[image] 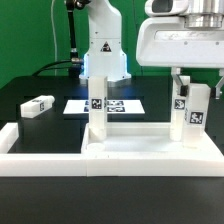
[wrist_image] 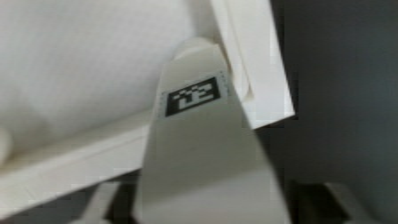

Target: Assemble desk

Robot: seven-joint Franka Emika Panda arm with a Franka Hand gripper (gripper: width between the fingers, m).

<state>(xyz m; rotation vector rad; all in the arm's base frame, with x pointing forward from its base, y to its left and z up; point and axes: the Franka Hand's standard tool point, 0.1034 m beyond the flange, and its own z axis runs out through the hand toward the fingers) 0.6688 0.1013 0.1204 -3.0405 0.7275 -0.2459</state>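
Note:
The white desk top [image: 140, 150] lies flat at the front, rim up. One short square leg [image: 97, 105] stands upright at its corner on the exterior view's left. My gripper [image: 191, 84] is closing on a second leg [image: 190, 118], upright at the corner on the exterior view's right. In the wrist view this leg [wrist_image: 205, 150] with its square tag runs from between my dark fingers [wrist_image: 118, 205] down to the top's rimmed corner [wrist_image: 249, 60]. My gripper [wrist_image: 210, 212] sits at the leg's upper end. A loose leg [image: 38, 104] lies on the black table on the exterior view's left.
Long white border bars [image: 40, 160] run along the front and the exterior view's left, against the desk top. The marker board [image: 118, 105] lies flat behind the standing leg. The arm's white base [image: 103, 45] stands at the back.

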